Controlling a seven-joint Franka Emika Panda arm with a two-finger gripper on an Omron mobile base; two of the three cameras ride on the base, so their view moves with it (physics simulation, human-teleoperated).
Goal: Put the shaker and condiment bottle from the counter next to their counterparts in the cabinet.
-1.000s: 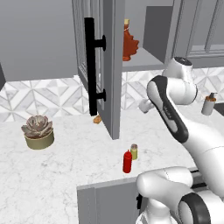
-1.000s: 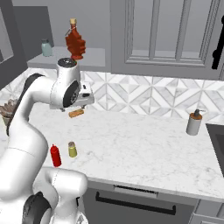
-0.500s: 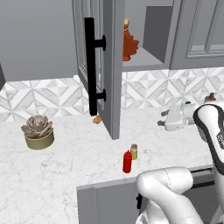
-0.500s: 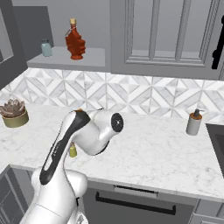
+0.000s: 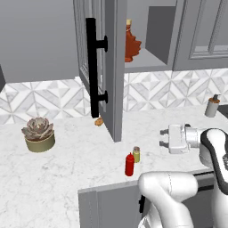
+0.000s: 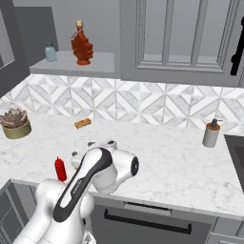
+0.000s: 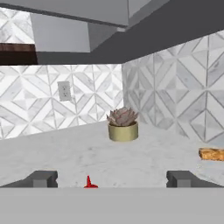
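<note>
Near the bench [image 5: 67, 178] front edge, red bottle [image 5: 129, 164] and shaker [image 5: 136, 154] stand close together; fingers [image 5: 162, 137] spread wide, empty, just right of them. Risk: closing in could topple either off the edge

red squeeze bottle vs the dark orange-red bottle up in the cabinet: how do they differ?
Place: the red squeeze bottle stands on the counter near its front edge; the dark orange-red bottle stands on the shelf of the cabinet.
Shape: the squeeze bottle is slim with a pointed nozzle; the cabinet bottle is broad and leaf-shaped.
Cap: red on the squeeze bottle, yellowish on the cabinet bottle.
Shared: both are upright and reddish.
</note>
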